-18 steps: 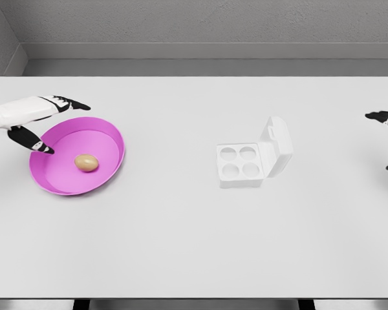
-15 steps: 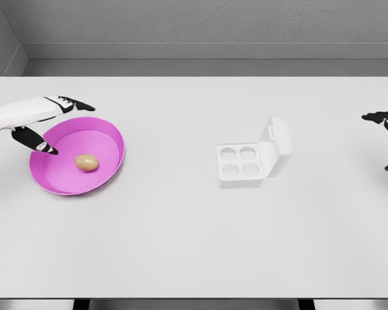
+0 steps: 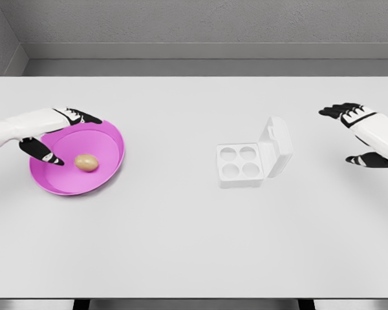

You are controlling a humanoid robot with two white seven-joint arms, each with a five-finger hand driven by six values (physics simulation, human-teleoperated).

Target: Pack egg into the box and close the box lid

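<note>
Resting surface: a white table (image 3: 181, 245) fills most of the head view, its near half bare and everything else lying in its farther half.
Box: a white egg box (image 3: 240, 165) sits right of the table's middle, with four round cups, none of them filled.
Lid: the box lid (image 3: 278, 146) stands swung open on the right side of the box, leaning away from the cups.
Plate: a pink plate (image 3: 102, 173) lies at the left of the table, well apart from the box.
Egg: the tan egg (image 3: 86, 163) lies on its side inside the plate, a little right of the plate's middle, and is not in the box.
Left hand: the left hand (image 3: 52, 129) reaches in from the left edge over the plate's far left rim; its fingers are spread and hold nothing, and the dark thumb tip sits just beside the egg without clearly touching it.
Right hand: the right hand (image 3: 365, 132) comes in from the right edge, well apart from the box and level with the lid; its fingers are spread wide, thumb below and the others above, with nothing between them.
Background: a grey wall (image 3: 200, 22) rises beyond the table's far edge.
</note>
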